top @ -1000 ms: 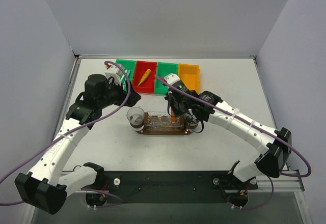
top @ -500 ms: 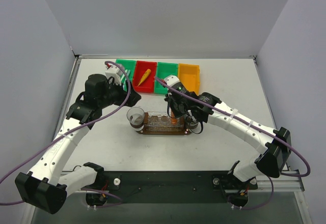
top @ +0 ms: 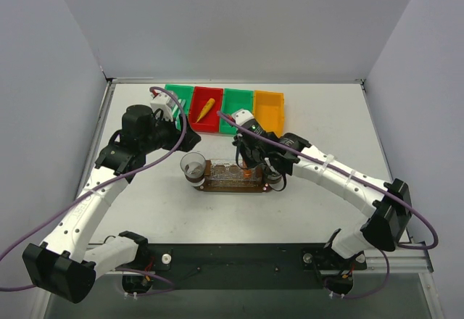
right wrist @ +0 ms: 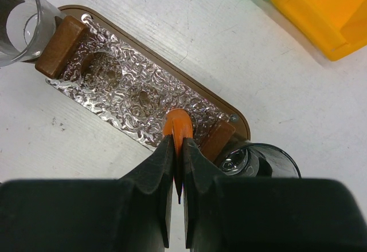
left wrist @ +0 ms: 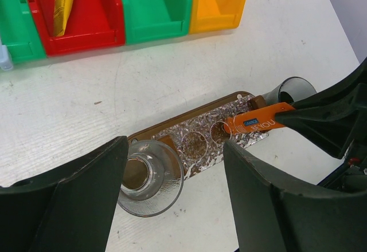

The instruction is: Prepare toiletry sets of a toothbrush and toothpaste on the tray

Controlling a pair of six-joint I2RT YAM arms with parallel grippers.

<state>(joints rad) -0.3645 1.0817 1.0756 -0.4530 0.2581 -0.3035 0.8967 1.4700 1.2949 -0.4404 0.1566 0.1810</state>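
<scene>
The right claw is clamped on the orange toothpaste tube and holds it over the right part of the tray. I cannot tell whether the tube touches the tray. Just beside it, at that end, stands a glass. The left claw has its fingers wide apart and grips nothing. It hangs above the bench, near the tray's left end, where a second glass stands. Farther back, the yellow toothpaste tube lies in the red bin.
</scene>
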